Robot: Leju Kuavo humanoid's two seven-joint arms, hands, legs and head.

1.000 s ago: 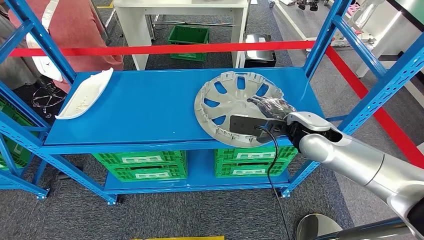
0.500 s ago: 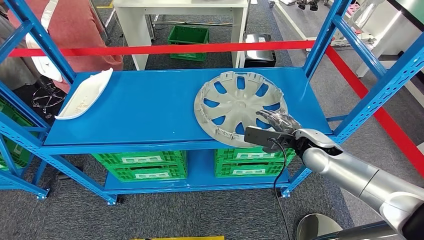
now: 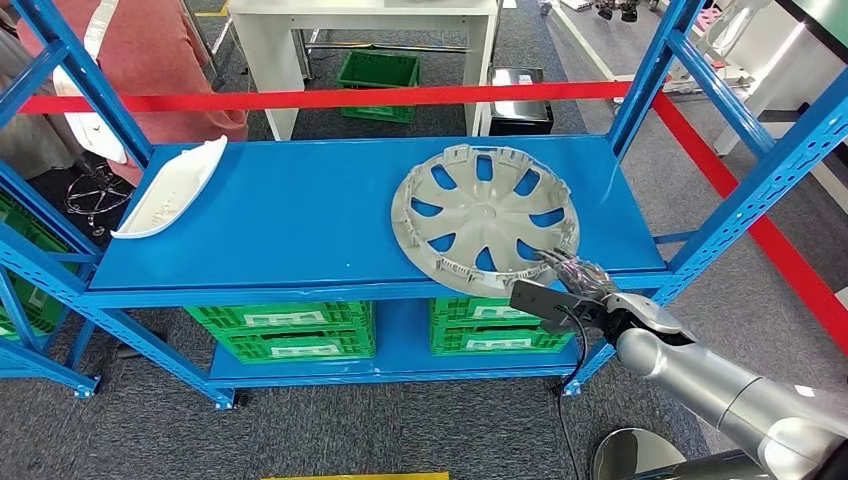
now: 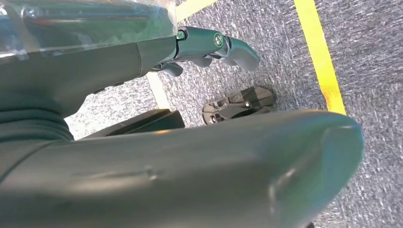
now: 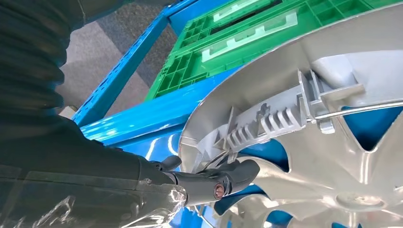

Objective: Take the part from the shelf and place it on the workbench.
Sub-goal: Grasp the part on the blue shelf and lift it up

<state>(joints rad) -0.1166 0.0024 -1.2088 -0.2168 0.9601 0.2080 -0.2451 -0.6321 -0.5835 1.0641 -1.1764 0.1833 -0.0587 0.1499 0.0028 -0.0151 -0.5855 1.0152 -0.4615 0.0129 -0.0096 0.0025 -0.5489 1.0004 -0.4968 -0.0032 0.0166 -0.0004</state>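
Observation:
A silver-grey wheel cover (image 3: 485, 215) lies on the right half of the blue shelf (image 3: 300, 200), its near rim jutting over the front edge. My right hand (image 3: 580, 280) is at that near right rim, fingers stretched out onto it. In the right wrist view a dark finger (image 5: 223, 179) lies against the inside of the ribbed rim of the wheel cover (image 5: 332, 156); the thumb is hidden and no grip shows. My left hand (image 4: 209, 45) hangs over the grey carpet and holds nothing.
A white curved part (image 3: 170, 185) lies at the shelf's left end. Green crates (image 3: 280, 325) fill the lower level. Blue uprights (image 3: 760, 190) frame the shelf on both sides, red tape (image 3: 330, 98) crosses behind it. A person (image 3: 150, 50) stands at the back left by a white table (image 3: 360, 15).
My right hand has drawn back from the middle of the wheel cover to its near right rim. The wheel cover has barely shifted.

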